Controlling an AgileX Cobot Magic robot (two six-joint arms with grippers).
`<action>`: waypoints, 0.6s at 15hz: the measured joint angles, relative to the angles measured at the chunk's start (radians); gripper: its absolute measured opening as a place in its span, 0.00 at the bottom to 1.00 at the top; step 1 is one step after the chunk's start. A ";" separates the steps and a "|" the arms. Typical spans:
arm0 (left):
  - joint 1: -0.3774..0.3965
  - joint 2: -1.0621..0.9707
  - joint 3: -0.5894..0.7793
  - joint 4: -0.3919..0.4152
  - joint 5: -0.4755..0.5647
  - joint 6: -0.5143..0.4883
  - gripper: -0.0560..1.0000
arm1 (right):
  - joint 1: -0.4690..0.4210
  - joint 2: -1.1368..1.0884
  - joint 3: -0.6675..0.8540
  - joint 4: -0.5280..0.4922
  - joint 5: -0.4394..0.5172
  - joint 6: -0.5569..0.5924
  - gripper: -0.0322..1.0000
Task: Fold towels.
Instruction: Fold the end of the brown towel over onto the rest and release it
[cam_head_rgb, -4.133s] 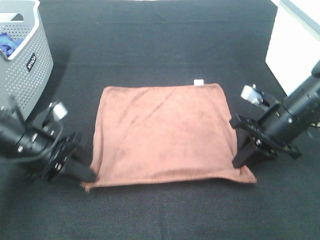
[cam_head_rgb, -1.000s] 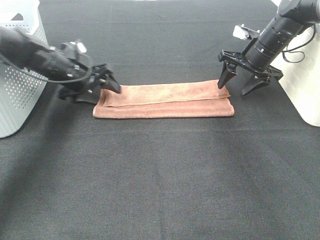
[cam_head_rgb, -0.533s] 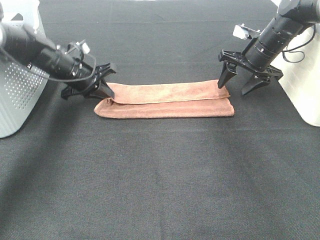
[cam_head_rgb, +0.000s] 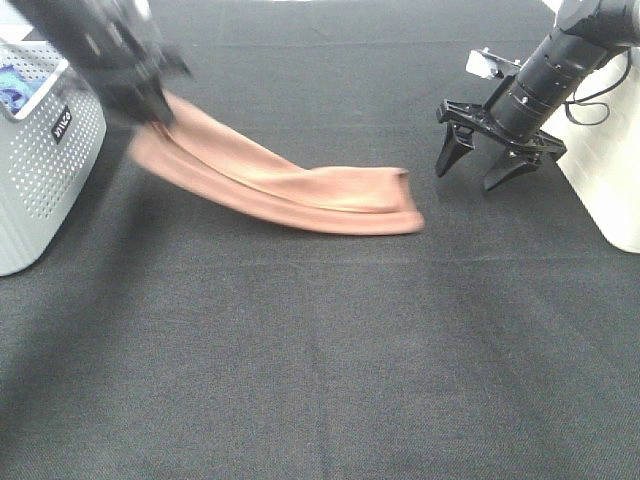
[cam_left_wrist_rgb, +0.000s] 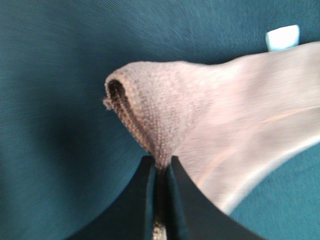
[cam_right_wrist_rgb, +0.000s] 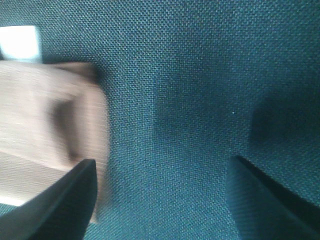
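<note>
**Over the black worktop, one end of the towel held up**

At the left side of the worktop (cam_head_rgb: 320, 380), the left jaws were clenched tight on a corner fold of the reddish-brown towel (cam_head_rgb: 290, 185), with doubled cloth squeezed between them in the left wrist view (cam_left_wrist_rgb: 200, 110). That end hung raised beside the grey perforated basket (cam_head_rgb: 50, 170). The far end lay on the worktop near the middle, and the whole cloth looked blurred.

The right jaws stood spread wide and empty, tips pointing down at bare worktop, just beside the towel's resting end (cam_right_wrist_rgb: 45, 115) but apart from it.

A small white tag (cam_left_wrist_rgb: 282, 37) showed on the towel's edge, with no writing I could read. The basket carried a dark label (cam_head_rgb: 62, 122) with pale letters too small to make out. Something blue (cam_head_rgb: 18, 82) lay inside the basket.
</note>
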 joint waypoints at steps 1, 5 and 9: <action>0.000 -0.012 -0.019 0.019 0.030 -0.025 0.08 | 0.000 0.000 0.000 0.000 0.000 0.000 0.70; -0.026 -0.001 -0.029 -0.139 0.068 -0.062 0.08 | 0.000 0.000 0.000 0.000 0.000 0.000 0.70; -0.139 0.110 -0.073 -0.355 -0.040 -0.062 0.08 | 0.000 0.000 0.000 0.000 0.000 0.000 0.70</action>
